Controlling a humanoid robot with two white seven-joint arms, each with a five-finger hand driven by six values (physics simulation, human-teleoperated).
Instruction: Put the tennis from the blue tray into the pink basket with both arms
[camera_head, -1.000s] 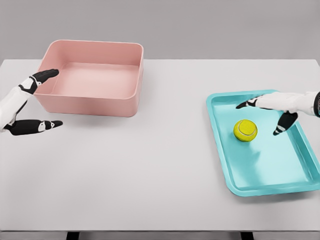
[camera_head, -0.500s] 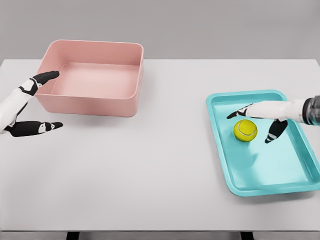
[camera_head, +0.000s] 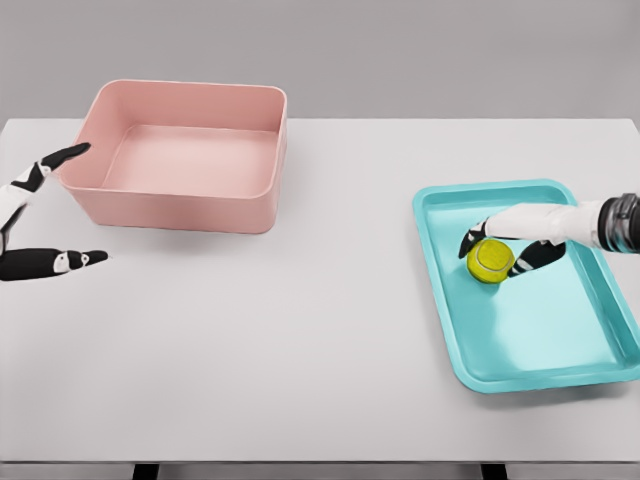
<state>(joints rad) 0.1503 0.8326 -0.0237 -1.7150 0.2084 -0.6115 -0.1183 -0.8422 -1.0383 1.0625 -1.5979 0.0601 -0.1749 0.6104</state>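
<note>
Right robot hand (camera_head: 497, 248) has closed in since the earlier frame, its black fingers (camera_head: 470, 240) now curled against the round yellow-green tennis ball (camera_head: 490, 260), which sits in the shallow blue plastic tray (camera_head: 520, 372) near the tabletop's (camera_head: 320, 340) right edge. Left robot hand (camera_head: 35, 215) has drawn back toward the left edge, fingers spread, holding nothing, just beside the rectangular pink plastic basket (camera_head: 180, 210) at far left.

Yellow tennis ball (camera_head: 490, 261) in the blue tray (camera_head: 530, 365), far from the empty pink basket (camera_head: 180, 205).
</note>
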